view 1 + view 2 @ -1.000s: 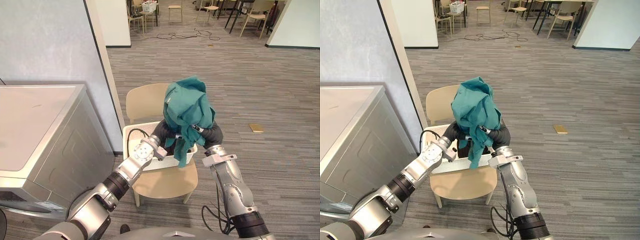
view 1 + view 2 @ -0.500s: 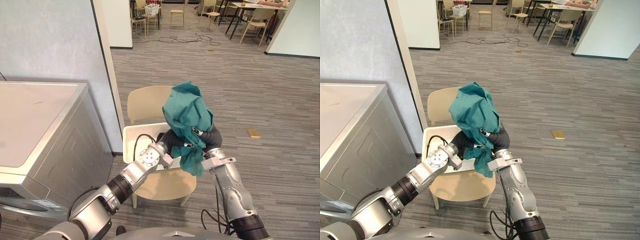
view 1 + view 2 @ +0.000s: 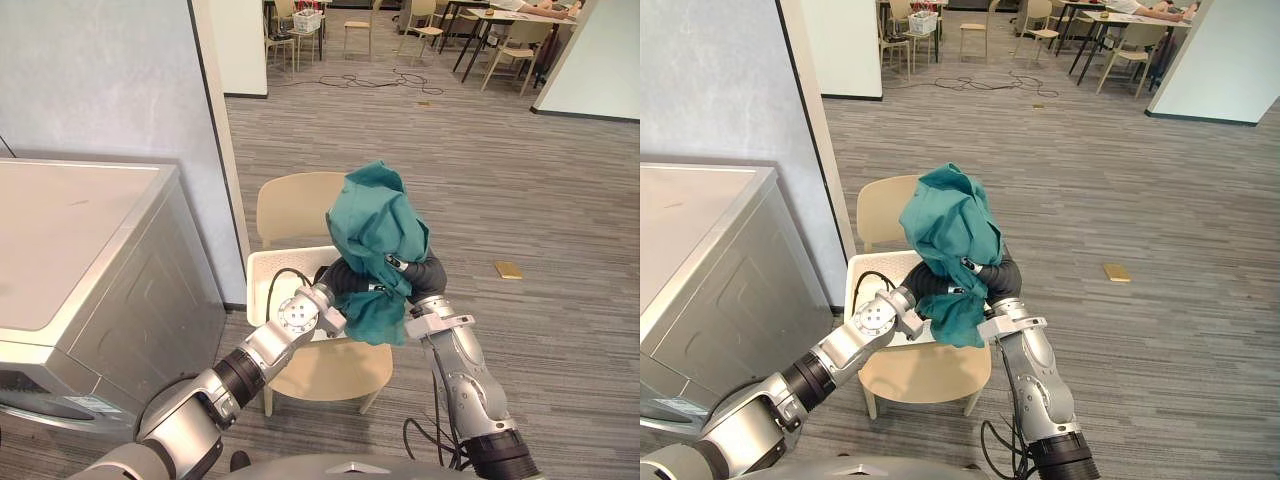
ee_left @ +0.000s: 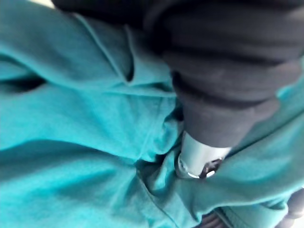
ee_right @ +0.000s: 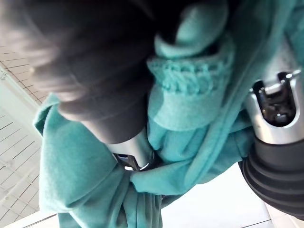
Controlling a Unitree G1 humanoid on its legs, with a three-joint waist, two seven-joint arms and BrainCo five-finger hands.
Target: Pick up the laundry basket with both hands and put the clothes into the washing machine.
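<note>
Together, left hand [image 3: 339, 279] and right hand [image 3: 425, 272] seemingly pinch the teal garment [image 3: 375, 225] above the basket [image 3: 258, 276]

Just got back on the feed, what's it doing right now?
The robot holds a bunched teal garment up over the white laundry basket, which sits on the beige chair rather than being carried. The right hand grips the cloth with curled fingers, and the left hand is pushed in under the fabric. The washing machine stands to the robot's left, and the garment has not yet reached it.
</note>
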